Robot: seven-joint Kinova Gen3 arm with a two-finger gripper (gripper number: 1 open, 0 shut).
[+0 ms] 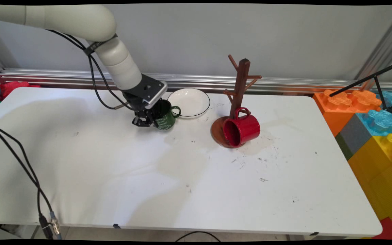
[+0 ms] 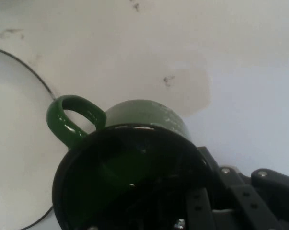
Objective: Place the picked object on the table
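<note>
My gripper [image 1: 151,119] is at a dark green mug [image 1: 166,120] near the table's back, left of centre. The mug leans, its dark opening turned up toward the hand and its handle [image 1: 176,111] pointing right at a white plate [image 1: 189,102]. In the hand view the mug [image 2: 144,115] fills the lower frame with its handle [image 2: 67,120] at the left. My gripper [image 2: 182,196] straddles the mug's rim, one finger inside and the linkage outside on the right, shut on the wall.
A brown wooden mug tree [image 1: 240,85] stands right of the plate. A red mug [image 1: 242,131] hangs by its handle from a low branch of the tree. Large coloured blocks [image 1: 369,119] and a black stand [image 1: 379,78] are at the right edge. Black cables [image 1: 19,160] cross the table's left side.
</note>
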